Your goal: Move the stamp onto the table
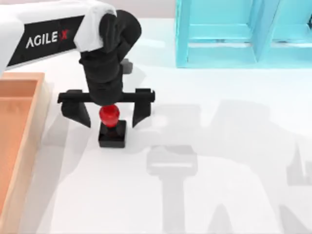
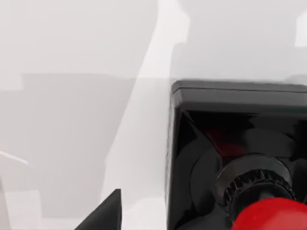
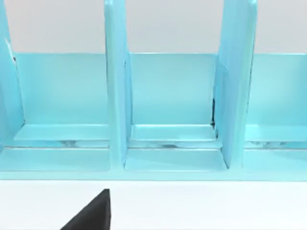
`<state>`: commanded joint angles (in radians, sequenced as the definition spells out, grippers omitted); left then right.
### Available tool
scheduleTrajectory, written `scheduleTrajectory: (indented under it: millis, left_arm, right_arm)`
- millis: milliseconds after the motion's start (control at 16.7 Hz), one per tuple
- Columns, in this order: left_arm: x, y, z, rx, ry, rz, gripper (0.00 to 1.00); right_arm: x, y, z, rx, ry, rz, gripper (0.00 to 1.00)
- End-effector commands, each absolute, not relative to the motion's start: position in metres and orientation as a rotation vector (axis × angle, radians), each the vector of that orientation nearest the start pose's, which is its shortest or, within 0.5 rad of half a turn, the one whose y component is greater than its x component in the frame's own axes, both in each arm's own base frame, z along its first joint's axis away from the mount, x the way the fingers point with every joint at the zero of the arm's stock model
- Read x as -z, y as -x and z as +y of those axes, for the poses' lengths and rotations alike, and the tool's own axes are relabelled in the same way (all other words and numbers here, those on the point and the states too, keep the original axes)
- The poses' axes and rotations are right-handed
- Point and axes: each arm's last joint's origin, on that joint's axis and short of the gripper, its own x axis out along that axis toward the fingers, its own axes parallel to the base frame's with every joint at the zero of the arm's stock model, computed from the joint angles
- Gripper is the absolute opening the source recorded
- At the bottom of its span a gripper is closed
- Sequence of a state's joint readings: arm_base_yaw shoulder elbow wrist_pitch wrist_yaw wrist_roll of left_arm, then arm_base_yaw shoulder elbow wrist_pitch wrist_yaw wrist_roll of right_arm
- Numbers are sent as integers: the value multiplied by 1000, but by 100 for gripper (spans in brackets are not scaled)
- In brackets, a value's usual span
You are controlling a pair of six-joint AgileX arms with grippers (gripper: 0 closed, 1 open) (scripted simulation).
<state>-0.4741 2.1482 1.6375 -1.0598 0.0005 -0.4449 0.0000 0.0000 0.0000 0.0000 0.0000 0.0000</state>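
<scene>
"AGILE X" arm [image 1: 46, 38], left hand [image 1: 108, 116] over stamp [image 1: 111, 127]

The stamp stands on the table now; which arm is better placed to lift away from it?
The left. Its gripper hangs open directly over the stamp, a finger on each side of the red knob, on the table. The right wrist view faces the blue shelf.
</scene>
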Motion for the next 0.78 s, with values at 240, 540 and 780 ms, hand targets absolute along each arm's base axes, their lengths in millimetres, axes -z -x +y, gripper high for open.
scheduleTrajectory:
  millis: [240,540,780]
  left_arm:
    - [-155,-370,-184,14,-17,1569,100]
    - [-175,-368,-202,70,-82,1588,100]
    - [-221,-377,-202,44,-63,1584,100]
  right_arm:
    - [-160,-106,-1,0,0,0,100]
    - [-160,-106,-1,0,0,0,100]
    - [-160,-106,-1,0,0,0,100]
